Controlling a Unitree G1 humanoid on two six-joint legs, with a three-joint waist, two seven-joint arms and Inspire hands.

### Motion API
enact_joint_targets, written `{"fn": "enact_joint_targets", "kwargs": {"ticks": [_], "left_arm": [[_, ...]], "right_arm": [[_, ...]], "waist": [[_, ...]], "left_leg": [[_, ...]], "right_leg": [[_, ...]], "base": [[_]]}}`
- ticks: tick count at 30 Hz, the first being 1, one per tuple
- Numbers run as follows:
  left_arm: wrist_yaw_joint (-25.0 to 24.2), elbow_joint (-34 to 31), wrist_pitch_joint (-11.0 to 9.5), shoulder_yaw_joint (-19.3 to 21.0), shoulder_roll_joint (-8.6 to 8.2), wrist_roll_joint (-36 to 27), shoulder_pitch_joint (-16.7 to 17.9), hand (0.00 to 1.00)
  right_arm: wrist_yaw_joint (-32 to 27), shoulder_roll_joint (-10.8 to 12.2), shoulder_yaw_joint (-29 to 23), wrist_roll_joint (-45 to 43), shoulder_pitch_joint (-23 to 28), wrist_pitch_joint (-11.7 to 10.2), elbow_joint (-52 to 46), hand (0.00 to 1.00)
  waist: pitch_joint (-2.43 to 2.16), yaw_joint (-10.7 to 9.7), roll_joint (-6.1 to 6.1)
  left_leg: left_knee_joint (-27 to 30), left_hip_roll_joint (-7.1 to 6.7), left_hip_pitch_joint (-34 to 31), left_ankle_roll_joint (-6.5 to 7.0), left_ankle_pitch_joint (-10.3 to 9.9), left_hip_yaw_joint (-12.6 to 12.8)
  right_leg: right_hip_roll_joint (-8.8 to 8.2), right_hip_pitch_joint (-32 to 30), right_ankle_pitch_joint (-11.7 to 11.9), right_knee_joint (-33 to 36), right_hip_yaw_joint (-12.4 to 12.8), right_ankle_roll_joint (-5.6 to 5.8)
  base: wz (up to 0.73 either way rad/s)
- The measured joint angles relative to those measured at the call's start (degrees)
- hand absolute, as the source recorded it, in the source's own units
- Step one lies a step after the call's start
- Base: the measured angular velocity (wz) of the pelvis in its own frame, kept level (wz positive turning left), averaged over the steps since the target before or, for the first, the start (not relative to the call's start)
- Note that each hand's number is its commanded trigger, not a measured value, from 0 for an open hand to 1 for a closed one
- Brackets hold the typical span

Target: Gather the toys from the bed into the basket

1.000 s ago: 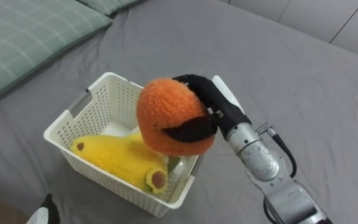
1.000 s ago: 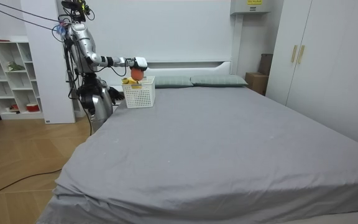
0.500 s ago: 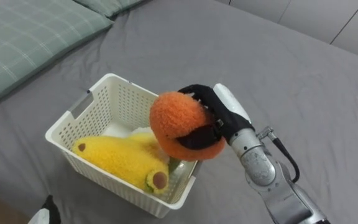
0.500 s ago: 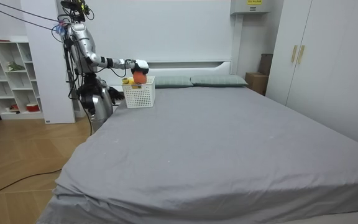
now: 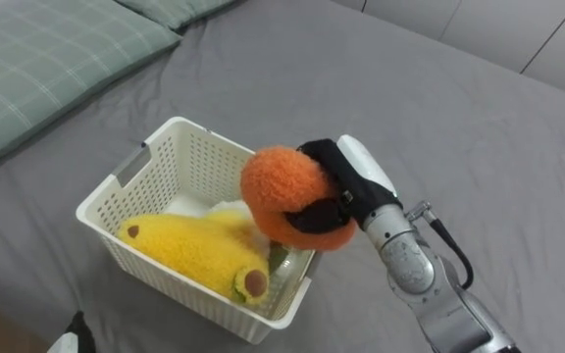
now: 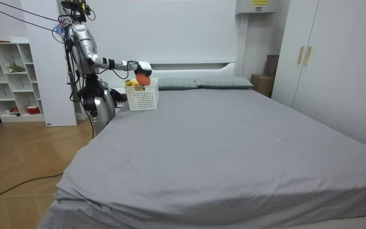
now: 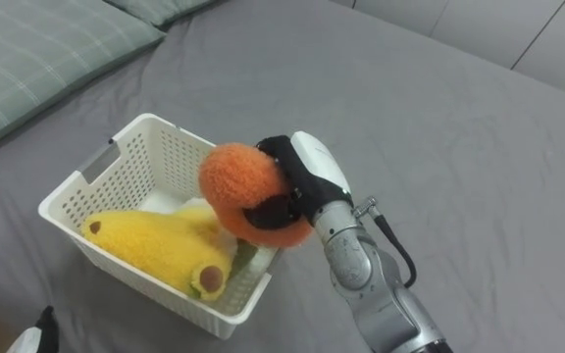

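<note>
Grey bed w/ fuzzy orange toy

Bright, even indoor light falls from above. The grey bed is lit evenly, and a faint, soft shadow hugs the base of the white basket.

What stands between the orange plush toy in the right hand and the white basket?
Nothing visible. The right hand holds the orange plush toy above the white basket at its right side; a yellow plush toy lies inside along the near wall, with free room behind it.
</note>
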Motion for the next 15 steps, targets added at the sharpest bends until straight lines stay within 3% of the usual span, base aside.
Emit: {"fn": "enact_joint_targets", "kwargs": {"ticks": [3, 5, 6, 7, 15], "left_arm": [[0.01, 0.0, -0.01, -0.02, 0.0, -0.01, 0.0, 0.0], [0.02, 0.0, -0.01, -0.02, 0.0, -0.01, 0.0, 0.0], [0.03, 0.0, -0.01, -0.02, 0.0, -0.01, 0.0, 0.0], [0.03, 0.0, -0.01, -0.02, 0.0, -0.01, 0.0, 0.0], [0.32, 0.0, -0.01, 0.01, 0.0, 0.0, 0.0, 0.0]], "right_arm": [[0.0, 0.0, -0.01, 0.0, 0.0, 0.0, 0.0, 1.0], [0.0, 0.0, -0.01, 0.01, 0.0, 0.0, 0.0, 0.69], [0.0, 0.0, -0.01, 0.01, 0.0, 0.0, 0.0, 0.12], [0.0, 0.0, -0.02, 0.01, 0.0, 0.0, 0.0, 0.0], [0.0, 0.0, -0.11, 0.06, -0.01, -0.01, -0.02, 0.0]], "waist": [[0.0, -0.05, 0.01], [0.01, -0.05, 0.01], [0.01, -0.05, 0.02], [0.02, -0.06, 0.02], [-0.02, -0.16, -0.04]], "left_leg": [[0.0, 0.0, -0.01, 0.04, -0.03, 0.0], [0.0, 0.0, -0.02, 0.06, -0.04, 0.0], [0.0, 0.0, -0.03, 0.07, -0.05, 0.0], [0.0, 0.0, -0.03, 0.08, -0.06, 0.0], [-0.01, 0.0, -0.03, 0.09, -0.07, 0.0]], "right_leg": [[0.0, 0.0, 0.0, -0.01, -0.01, 0.0], [0.0, 0.0, 0.0, -0.01, -0.02, 0.01], [0.0, -0.01, 0.0, -0.01, -0.02, 0.01], [0.0, -0.01, 0.0, -0.02, -0.02, 0.01], [0.0, -0.01, 0.01, -0.04, -0.02, 0.02]], "base": [[0.0], [0.0], [0.0], [0.0], [0.0]]}}
